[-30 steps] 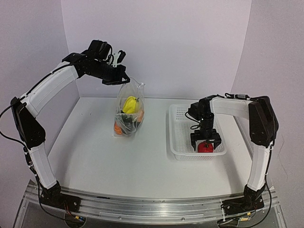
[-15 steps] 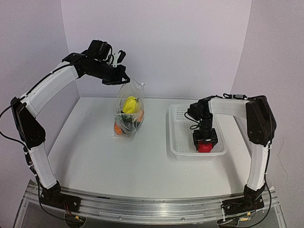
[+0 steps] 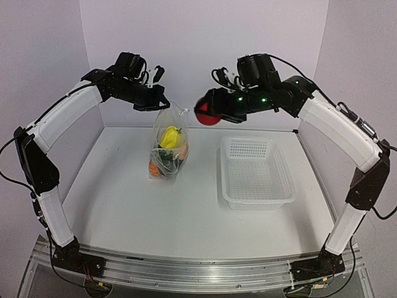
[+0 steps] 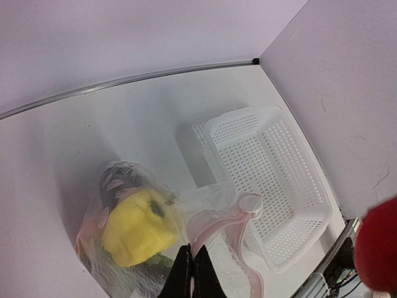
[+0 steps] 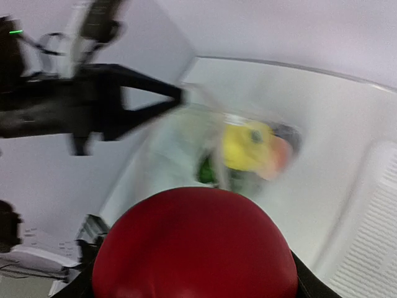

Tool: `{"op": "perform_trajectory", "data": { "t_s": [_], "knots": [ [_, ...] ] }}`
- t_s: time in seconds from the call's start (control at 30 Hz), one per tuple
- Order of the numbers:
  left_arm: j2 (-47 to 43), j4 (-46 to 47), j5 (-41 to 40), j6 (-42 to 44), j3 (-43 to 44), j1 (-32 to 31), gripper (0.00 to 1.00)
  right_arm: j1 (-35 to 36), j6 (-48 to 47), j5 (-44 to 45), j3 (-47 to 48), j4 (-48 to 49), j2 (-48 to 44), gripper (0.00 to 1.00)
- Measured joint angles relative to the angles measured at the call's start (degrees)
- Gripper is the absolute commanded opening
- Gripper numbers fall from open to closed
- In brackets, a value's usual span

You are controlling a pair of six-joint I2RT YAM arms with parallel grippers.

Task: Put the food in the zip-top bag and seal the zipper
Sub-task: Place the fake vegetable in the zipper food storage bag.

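The clear zip-top bag (image 3: 169,148) hangs upright over the table. My left gripper (image 3: 160,104) is shut on its top edge. Inside it are a yellow pepper (image 3: 169,135), an orange piece and dark food. In the left wrist view the black fingertips (image 4: 190,264) pinch the plastic beside the pinkish zipper (image 4: 239,217), and the bag's mouth gapes. My right gripper (image 3: 214,109) is shut on a red apple (image 3: 205,114), high in the air just right of the bag's top. The apple (image 5: 195,245) fills the right wrist view, with the bag (image 5: 186,143) blurred beyond it.
The white perforated basket (image 3: 256,171) stands at the right of the table with nothing showing in it. The back wall is close behind both grippers. The left arm's black gripper (image 5: 93,105) crosses the upper left of the right wrist view.
My right gripper closed on the red apple in the basket, then lifted it up and to the left, close to the bag's top. The left gripper and the bag have not moved.
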Motion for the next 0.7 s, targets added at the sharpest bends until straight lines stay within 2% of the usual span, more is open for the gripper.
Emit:
{"op": "perform_trajectory", "data": {
  "t_s": [0.17,0.33,0.4,0.43,0.5,0.6,0.7],
  "knots": [
    [0.00,0.00,0.05,0.00,0.00,0.00,0.00,2.78,3.46,-5.88,4.02,11.93,7.47,0.03],
    [0.00,0.00,0.11,0.02,-0.01,0.00,0.00,3.27,5.67,-6.72,4.94,14.18,15.47,0.02],
    [0.00,0.00,0.33,0.02,0.01,0.00,0.00,3.28,5.82,-6.17,4.30,13.91,16.55,0.07],
    [0.00,0.00,0.54,0.02,0.01,0.00,0.00,3.29,5.82,-5.77,4.01,13.71,16.91,0.11],
    [0.00,0.00,0.98,0.02,-0.01,0.00,0.00,3.29,5.56,-5.05,3.91,13.60,17.21,0.28],
    [0.00,0.00,1.89,0.02,0.01,0.00,0.00,3.35,4.55,-3.03,4.31,13.08,17.35,0.56],
    [0.00,0.00,2.85,0.02,0.00,0.00,0.00,3.52,3.03,-0.49,6.21,11.13,18.52,0.74]
  ]
}}
